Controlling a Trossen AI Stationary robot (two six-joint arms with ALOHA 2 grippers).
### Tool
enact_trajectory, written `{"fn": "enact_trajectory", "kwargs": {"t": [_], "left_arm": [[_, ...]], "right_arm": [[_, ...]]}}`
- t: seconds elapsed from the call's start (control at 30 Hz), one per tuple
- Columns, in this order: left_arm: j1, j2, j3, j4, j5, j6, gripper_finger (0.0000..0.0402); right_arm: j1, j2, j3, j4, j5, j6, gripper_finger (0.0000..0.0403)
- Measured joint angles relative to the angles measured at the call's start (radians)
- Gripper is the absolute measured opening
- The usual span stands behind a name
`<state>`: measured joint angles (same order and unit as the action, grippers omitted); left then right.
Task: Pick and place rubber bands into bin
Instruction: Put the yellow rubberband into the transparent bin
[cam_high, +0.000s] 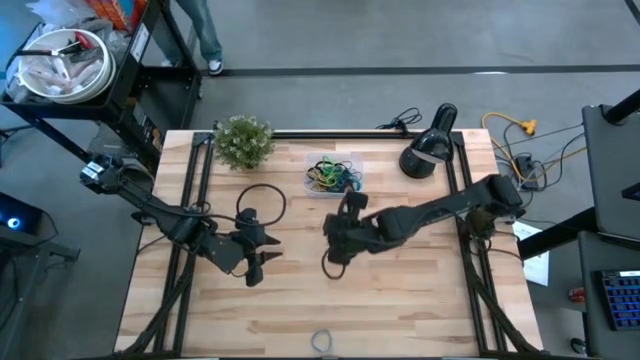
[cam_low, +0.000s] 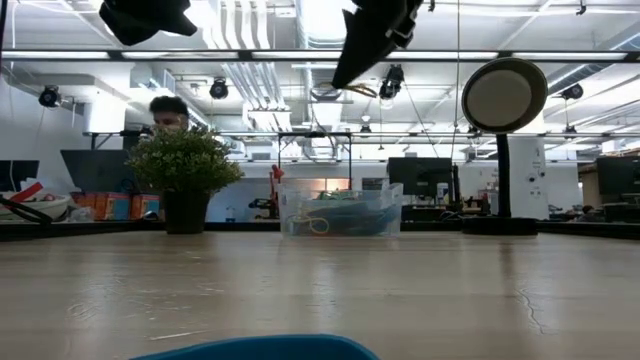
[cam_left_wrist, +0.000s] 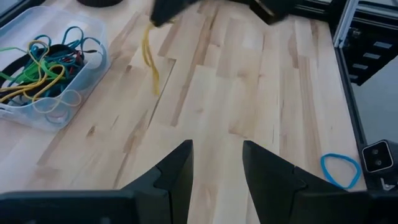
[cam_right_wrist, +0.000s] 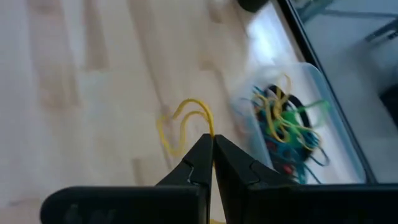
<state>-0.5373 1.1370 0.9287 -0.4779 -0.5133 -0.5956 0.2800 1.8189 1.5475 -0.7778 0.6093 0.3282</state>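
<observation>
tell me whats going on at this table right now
The right gripper is shut on a yellow rubber band, carrying it above the wooden table, not yet over the clear bin. The bin already holds a tangle of colored bands. The left gripper waits open over bare tabletop, holding nothing. A blue band lies near the table's edge.
</observation>
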Motion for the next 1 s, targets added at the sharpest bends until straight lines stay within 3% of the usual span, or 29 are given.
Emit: {"fn": "enact_trajectory", "kwargs": {"t": [0.57, 1.0], "left_arm": [[0.000, 0.004, -0.001, 0.025, -0.025, 0.000, 0.0123], [0.000, 0.004, -0.001, 0.034, -0.053, 0.000, 0.0123]], "right_arm": [[-0.253, -0.044, -0.001, -0.064, -0.009, -0.196, 0.0009], [-0.470, -0.044, -0.001, -0.040, -0.169, -0.224, 0.0009]]}}
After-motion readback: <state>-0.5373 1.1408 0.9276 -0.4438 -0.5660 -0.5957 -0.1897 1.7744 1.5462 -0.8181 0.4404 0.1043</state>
